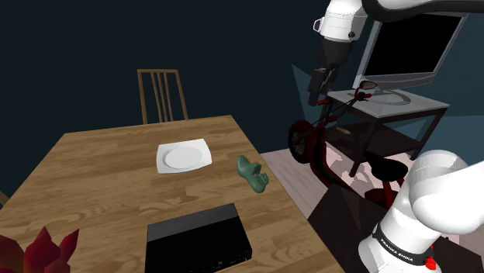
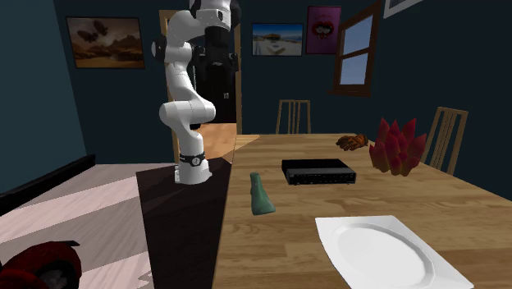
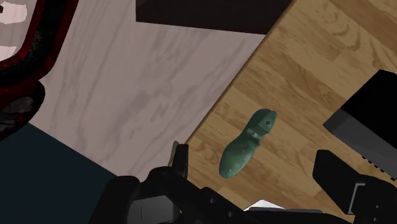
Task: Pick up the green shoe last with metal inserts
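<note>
The green shoe last [image 1: 252, 172] [image 2: 260, 195] [image 3: 248, 143], a smooth foot-shaped form, lies on the wooden table [image 1: 101, 178], just inside the long edge that faces the robot's stand and about halfway along it. Its length runs roughly along that edge. A white square plate [image 1: 184, 157] [image 2: 386, 250] sits near it, further in from the edge. A flat black box [image 1: 200, 239] [image 2: 319, 172] rests close to the last, a little further in from the same edge. A red spiky plant [image 1: 43, 252] [image 2: 396, 146] stands towards the opposite long edge, and a wooden slat-backed chair [image 1: 162, 95] stands at the table's far end in the shoulder view. The black two-finger gripper [image 1: 314, 97] [image 3: 254, 156] hangs high up and off the table, over the floor beyond the last's edge, near a red bicycle [image 1: 326, 139] and a dark screen [image 1: 411, 43]. Its fingers [image 3: 181, 159] stand wide apart with nothing between them touched; in the wrist view the last shows far below them.
</note>
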You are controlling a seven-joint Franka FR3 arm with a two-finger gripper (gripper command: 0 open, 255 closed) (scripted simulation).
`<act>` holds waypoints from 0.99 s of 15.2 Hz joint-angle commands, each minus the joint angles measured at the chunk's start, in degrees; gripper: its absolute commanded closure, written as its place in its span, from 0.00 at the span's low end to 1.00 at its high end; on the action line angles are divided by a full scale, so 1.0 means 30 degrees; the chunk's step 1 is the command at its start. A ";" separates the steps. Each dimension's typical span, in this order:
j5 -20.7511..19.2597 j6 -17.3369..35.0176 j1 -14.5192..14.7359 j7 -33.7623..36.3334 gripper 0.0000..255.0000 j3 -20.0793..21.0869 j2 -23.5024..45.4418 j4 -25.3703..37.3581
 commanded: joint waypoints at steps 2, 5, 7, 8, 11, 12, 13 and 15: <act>0.0178 0.0480 -0.0068 0.0395 0.00 0.0090 0.0364 -0.0287; 0.0712 0.1948 -0.0264 0.1543 0.00 0.0362 0.1587 -0.1027; 0.1060 0.2945 -0.0379 0.2281 0.00 0.0538 0.2509 -0.1419; 0.1231 0.3448 -0.0431 0.2641 0.00 0.0623 0.3001 -0.1583; 0.1739 0.4965 -0.0577 0.3680 0.00 0.0870 0.4595 -0.1949; 0.1904 0.5470 -0.0618 0.4015 0.00 0.0945 0.5164 -0.2027; 0.2068 0.5975 -0.0658 0.4342 0.00 0.1018 0.5751 -0.2084; 0.2394 0.6977 -0.0730 0.4975 0.00 0.1156 0.6976 -0.2132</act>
